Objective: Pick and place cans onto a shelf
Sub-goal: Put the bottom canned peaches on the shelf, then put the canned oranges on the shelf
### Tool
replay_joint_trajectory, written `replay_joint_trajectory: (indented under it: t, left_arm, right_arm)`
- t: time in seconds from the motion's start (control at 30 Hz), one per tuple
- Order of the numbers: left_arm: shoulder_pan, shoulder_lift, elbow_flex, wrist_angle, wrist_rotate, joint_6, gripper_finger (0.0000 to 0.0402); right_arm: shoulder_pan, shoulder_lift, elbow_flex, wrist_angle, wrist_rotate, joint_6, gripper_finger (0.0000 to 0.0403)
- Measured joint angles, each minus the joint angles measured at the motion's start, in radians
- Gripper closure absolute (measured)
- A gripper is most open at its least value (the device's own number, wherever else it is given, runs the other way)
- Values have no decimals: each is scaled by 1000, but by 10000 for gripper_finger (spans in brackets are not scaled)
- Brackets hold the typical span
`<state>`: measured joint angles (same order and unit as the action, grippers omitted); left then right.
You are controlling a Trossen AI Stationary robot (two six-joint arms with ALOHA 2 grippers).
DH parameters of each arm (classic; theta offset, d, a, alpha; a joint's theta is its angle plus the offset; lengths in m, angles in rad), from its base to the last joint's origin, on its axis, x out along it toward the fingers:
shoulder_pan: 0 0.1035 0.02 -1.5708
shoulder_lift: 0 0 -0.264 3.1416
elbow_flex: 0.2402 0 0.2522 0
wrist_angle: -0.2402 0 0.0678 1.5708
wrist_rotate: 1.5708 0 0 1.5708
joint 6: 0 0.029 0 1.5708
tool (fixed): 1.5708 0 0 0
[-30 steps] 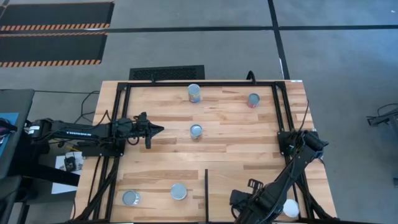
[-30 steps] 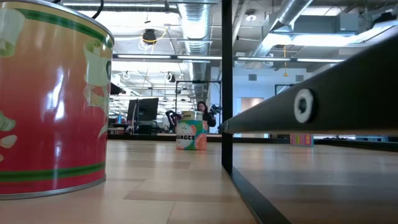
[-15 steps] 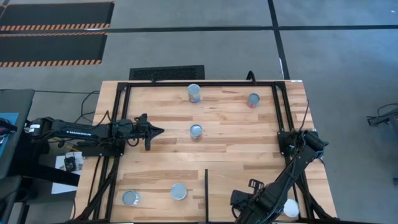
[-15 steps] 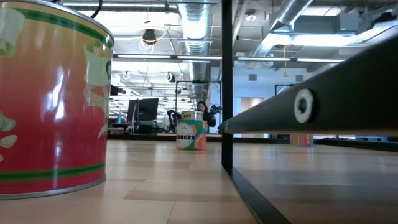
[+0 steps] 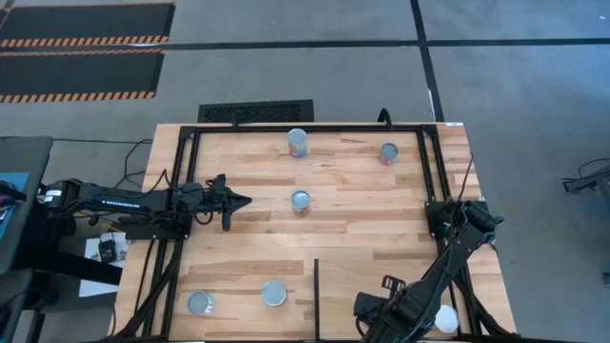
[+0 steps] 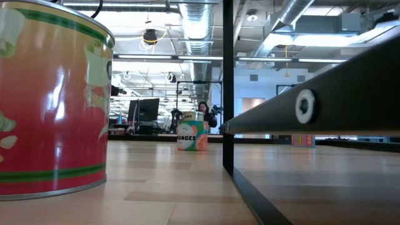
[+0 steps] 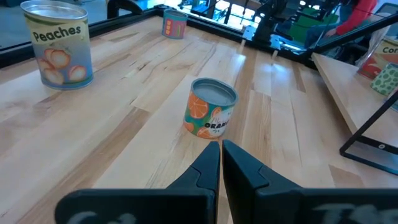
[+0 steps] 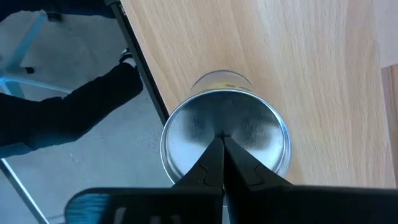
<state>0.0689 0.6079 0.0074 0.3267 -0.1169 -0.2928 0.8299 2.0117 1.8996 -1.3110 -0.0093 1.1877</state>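
The left tool (image 5: 246, 201) hovers closed and empty, aimed at the orange can (image 5: 300, 200) mid-table. Four cans (image 5: 297, 142) stand scattered left of the divider (image 5: 316, 295) — the right tool (image 8: 222, 144), closed, sits above a silver-topped can (image 8: 225, 140) at the near right.

That round tin can with orange slices on teal (image 7: 210, 116), a pale-blue peaches-label tin can (image 7: 58, 45) upper left, light-wood plank table (image 7: 130, 106).

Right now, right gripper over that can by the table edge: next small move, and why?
Probably open the right gripper before descending. Its fingers are shut and pointed at the middle of the silver-topped can standing upright near the table edge, so they cannot straddle it as they are. The left gripper waits shut, facing the orange can.
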Motion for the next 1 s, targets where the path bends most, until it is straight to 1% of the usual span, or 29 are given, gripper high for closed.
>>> replay_joint_trajectory:
  t: [0.47,0.8,0.9,1.0]
  left_arm:
    - [0,0,0,0,0,-7,395]
    - [0,0,0,0,1,-2,395]
    - [0,0,0,0,1,4,395]
    - [0,0,0,0,7,7,395]
  right_arm:
    - [0,-4,1,-17,13,-40,379]
    - [-5,-74,1,-12,113,-131,387]
    - [-12,-92,1,-11,160,-192,389]
    - [-29,-96,2,-6,204,-294,395]
